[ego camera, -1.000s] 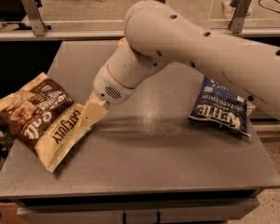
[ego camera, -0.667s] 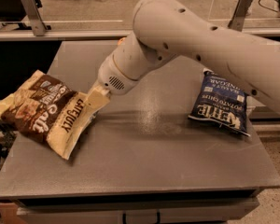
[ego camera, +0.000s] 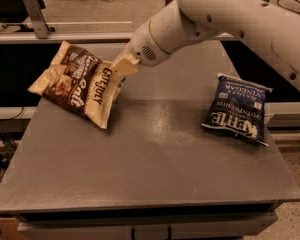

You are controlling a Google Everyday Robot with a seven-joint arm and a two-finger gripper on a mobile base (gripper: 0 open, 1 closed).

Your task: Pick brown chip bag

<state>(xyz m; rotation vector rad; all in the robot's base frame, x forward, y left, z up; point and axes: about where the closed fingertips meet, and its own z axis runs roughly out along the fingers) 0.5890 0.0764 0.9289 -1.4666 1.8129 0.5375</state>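
Brown chip bag (ego camera: 77,84): cream-tan crinkly pack with a dark brown centre panel; "Salt" and "LATE JULY" lettering runs sideways.
Bag position: at the far-left corner of the table (ego camera: 155,174); its left part overhangs the left edge.
Bag attitude: tilted, lower tip pointing down at the table top. A shadow falls on the surface beside that tip. It looks raised off the table; whether the tip touches cannot be told.
Claw (ego camera: 121,68): pinching the bag's right-hand border, pale fingers closed onto the cream strip by the "LATE JULY" print.
Claw position: over the far-left quarter of the table, just inside the far edge.
Arm (ego camera: 230,14): white, entering from the upper right, crossing the far edge, wrist angled down and leftward.
Blue Kettle bag (ego camera: 237,109): lying flat near the right edge, lettering upside down from this view, well apart from the claw and the brown bag.
Table surface: grey, matte.
Background: metal post (ego camera: 35,11) standing beyond the far-left corner.
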